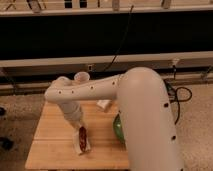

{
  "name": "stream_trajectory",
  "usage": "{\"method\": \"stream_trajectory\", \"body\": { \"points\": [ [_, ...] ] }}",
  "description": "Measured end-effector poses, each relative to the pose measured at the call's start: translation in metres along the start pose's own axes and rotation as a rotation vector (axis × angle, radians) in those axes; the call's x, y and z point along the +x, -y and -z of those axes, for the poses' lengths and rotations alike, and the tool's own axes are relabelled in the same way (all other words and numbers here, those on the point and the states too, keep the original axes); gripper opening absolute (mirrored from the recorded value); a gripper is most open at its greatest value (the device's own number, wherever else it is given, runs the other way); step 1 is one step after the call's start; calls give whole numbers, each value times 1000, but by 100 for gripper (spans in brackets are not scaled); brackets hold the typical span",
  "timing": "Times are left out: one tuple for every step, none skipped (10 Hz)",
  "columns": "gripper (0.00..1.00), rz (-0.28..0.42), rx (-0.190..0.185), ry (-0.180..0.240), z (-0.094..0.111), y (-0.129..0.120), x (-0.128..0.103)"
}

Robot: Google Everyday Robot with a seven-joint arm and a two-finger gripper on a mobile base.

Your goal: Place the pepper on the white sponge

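The dark red pepper (82,137) is over the white sponge (84,147), which sits on the wooden table (50,145) near its front edge. My gripper (77,123) hangs from the white arm (100,90) right above the pepper's far end, close to it or touching it; I cannot tell which. The arm covers much of the table's right side.
A green rounded object (118,128) sits at the table's right edge, half hidden by my arm. A small white item (104,104) lies at the back of the table. Dark shelving and cables run behind.
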Motion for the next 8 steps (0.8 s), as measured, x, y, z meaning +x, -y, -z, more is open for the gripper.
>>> {"method": "stream_trajectory", "body": {
  "points": [
    [29,7,5,5,-3,1,-1],
    [37,19,10,10,-5,5,-2],
    [49,33,18,16,-7,10,-4],
    [56,38,24,19,-9,11,-4],
    [69,46,35,25,-10,13,-4],
    [76,53,42,26,-10,15,-4],
    [80,64,49,26,-9,19,-5],
    [80,69,55,26,-9,21,-6]
  ]
}}
